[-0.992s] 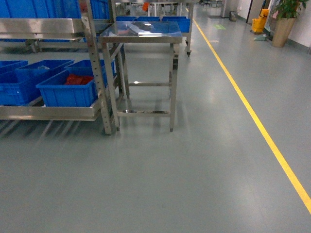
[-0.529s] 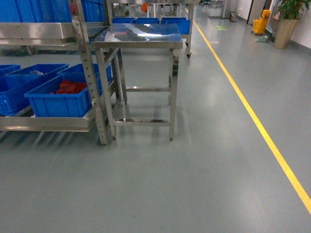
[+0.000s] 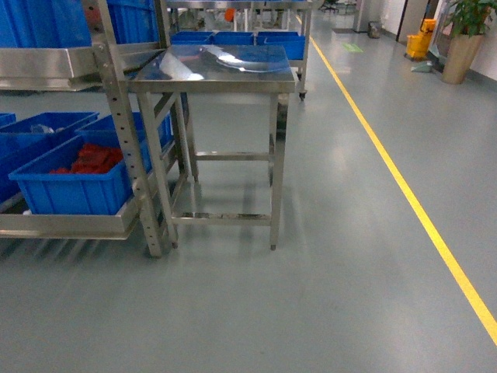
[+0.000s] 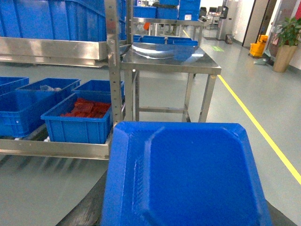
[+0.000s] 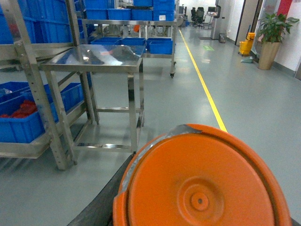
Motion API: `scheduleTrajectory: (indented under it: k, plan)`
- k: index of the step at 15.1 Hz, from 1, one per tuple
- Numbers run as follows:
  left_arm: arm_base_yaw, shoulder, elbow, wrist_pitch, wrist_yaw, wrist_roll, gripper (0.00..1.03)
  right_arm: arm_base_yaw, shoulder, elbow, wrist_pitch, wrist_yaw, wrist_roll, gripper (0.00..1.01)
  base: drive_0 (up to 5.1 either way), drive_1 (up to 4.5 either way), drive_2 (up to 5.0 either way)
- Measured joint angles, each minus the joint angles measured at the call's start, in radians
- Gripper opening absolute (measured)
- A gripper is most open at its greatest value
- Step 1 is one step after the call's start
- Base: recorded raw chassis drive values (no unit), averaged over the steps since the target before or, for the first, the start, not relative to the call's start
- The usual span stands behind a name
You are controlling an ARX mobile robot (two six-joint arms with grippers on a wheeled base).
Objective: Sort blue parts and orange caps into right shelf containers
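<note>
Nearest, the left wrist view is filled at the bottom by a blue part (image 4: 188,174), and the right wrist view by an orange cap (image 5: 202,179). Each probably sits close under its camera because the arm carries it for sorting. The jaws are partly open, most likely clamped on the parts.

Farther off, a steel table (image 3: 217,74) stands at center of the head view, beside a shelf rack (image 3: 116,116). At lower left, 1 of the shelf containers (image 3: 78,190) holds red pieces (image 3: 89,159), open-topped for dropping parts in. Beyond, a yellow floor line (image 3: 404,194) runs toward the upper center.
</note>
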Motion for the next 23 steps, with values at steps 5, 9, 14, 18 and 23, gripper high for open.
scheduleTrajectory:
  k: [5,9,14,18,23]
  plan:
    - [0.0,0.0,0.0,0.002,0.001,0.0,0.41,0.0,0.0,0.0,-0.001,0.0,0.0,0.43,0.1,4.32,-4.2]
    - [0.0,0.0,0.0,0.002,0.001,0.0,0.41,0.0,0.0,0.0,0.001,0.0,0.0,0.43,0.0,4.28,-4.2]
    - [0.0,0.0,0.0,0.002,0.0,0.0,0.41,0.0,0.0,0.0,0.0,0.0,0.0,0.43,-0.1,4.18,-4.3]
    - [0.0,0.0,0.0,0.0,0.001,0.0,0.41,0.0,0.0,0.0,-0.003,0.0,0.0,0.43,0.1,4.34,-4.2]
    - [0.0,0.0,0.0,0.001,0.0,0.0,0.41,0.0,0.0,0.0,-0.002,0.0,0.0,0.43,0.1,3.48,-3.3]
